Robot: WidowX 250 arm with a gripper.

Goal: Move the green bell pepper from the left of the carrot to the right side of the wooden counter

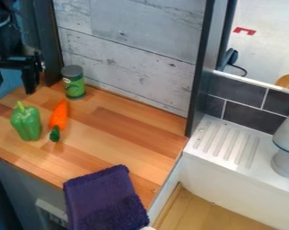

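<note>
The gripper (14,85) is at the upper left, above the left end of the worktop (135,130); its jaws are open, with nothing between them. The left border cuts the arm, and its dark parts are hard to separate. Near it, 3 things are close to the back edge and left end: the can (74,82) is upright; the carrot (59,116) lies with long axis back to front, orange tip to the back edge, green top to the front; the pepper (26,123) has its stem toward the back. The purple cloth (102,197) hides part of the front edge.
</note>
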